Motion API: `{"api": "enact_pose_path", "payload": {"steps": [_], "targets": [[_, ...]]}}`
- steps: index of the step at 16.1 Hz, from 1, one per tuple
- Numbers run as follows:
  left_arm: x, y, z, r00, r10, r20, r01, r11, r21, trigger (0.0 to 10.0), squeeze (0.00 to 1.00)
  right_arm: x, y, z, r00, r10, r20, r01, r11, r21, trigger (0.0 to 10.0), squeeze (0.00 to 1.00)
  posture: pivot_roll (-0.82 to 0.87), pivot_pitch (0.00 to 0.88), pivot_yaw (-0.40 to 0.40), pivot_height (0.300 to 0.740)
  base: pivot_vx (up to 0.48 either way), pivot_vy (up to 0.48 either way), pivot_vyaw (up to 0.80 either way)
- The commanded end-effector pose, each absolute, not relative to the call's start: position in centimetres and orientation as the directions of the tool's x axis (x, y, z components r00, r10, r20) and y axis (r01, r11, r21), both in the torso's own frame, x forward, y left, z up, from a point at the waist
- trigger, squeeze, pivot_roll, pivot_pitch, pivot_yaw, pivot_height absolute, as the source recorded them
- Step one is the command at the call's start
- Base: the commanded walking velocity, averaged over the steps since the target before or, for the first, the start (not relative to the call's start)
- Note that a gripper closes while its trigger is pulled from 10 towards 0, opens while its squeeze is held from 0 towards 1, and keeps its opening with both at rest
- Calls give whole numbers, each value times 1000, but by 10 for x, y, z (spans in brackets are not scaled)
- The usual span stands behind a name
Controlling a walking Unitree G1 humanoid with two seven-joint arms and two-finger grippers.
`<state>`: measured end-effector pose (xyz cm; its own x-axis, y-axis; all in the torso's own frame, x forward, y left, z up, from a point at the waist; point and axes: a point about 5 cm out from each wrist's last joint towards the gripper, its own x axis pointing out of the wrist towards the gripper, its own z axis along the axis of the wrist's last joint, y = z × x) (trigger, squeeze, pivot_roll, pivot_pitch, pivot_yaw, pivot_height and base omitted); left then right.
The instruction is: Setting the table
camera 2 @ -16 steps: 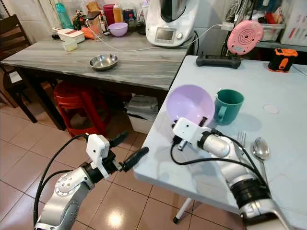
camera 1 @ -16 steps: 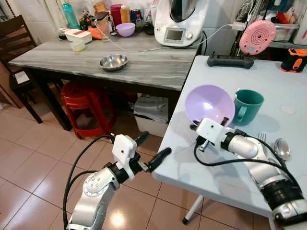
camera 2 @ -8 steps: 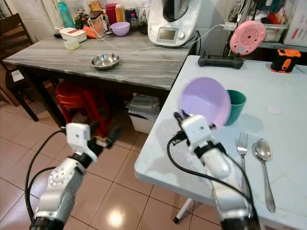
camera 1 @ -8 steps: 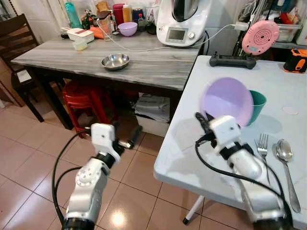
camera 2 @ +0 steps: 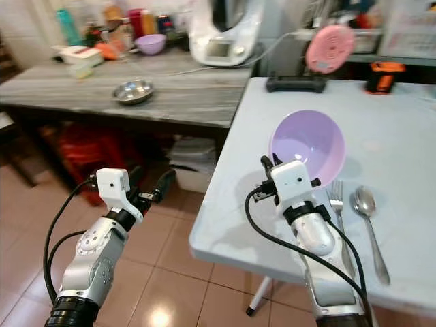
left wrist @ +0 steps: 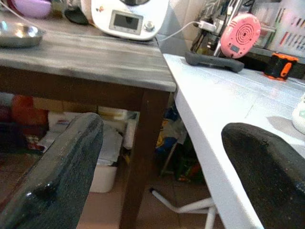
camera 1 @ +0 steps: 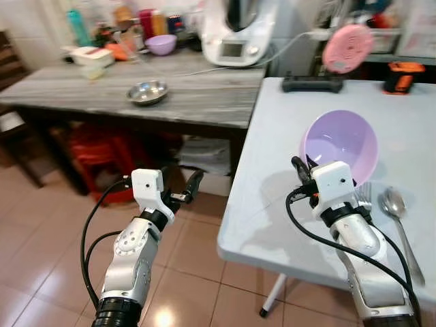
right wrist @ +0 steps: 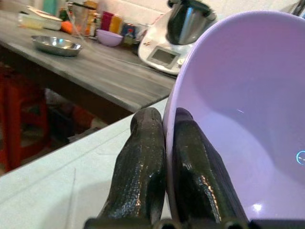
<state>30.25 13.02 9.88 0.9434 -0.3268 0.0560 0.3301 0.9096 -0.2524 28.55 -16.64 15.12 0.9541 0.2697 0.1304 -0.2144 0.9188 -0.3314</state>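
The right gripper (right wrist: 164, 143) pinches the rim of the bowl (camera 1: 340, 144), held tilted above the table (camera 1: 272, 177). The fork (camera 2: 336, 197) and spoon (camera 2: 364, 204) lie at its four o'clock, handles toward the robot. The left gripper (left wrist: 157, 167) hangs spread, empty.

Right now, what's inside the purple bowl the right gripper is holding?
The purple bowl, tilted toward the camera and pinched at its rim by the right gripper, looks empty. One finger lies inside, covering a strip of wall.
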Motion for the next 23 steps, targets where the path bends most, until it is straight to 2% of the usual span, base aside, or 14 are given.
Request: {"api": "enact_pose_path", "payload": {"steps": [1,7,15,20,23], "targets": [[305,137,100,953,-298,54,302,919,-256,10000,0,285,-160,158,947,283,155,-219,917,-334,10000,0,-117,0,116,740,0,345,-800],[305,138,99,955,-292,55,296,921,-253,10000,0,285,-157,160,942,292,163,-225,914,-338,10000,0,-112,0,114,740,0,366,-671],[308,137,99,962,-268,57,273,928,-254,10000,0,281,-154,160,936,301,180,-224,908,-355,10000,0,-110,0,115,740,0,392,0],[310,141,98,973,-226,49,231,945,-232,10000,0,277,-155,156,939,296,177,-219,909,-355,10000,0,-112,0,115,740,0,399,539],[310,142,97,974,-223,44,227,947,-227,10000,0,276,-156,154,942,288,171,-215,912,-350,10000,0,-114,0,117,740,0,399,0]]}}
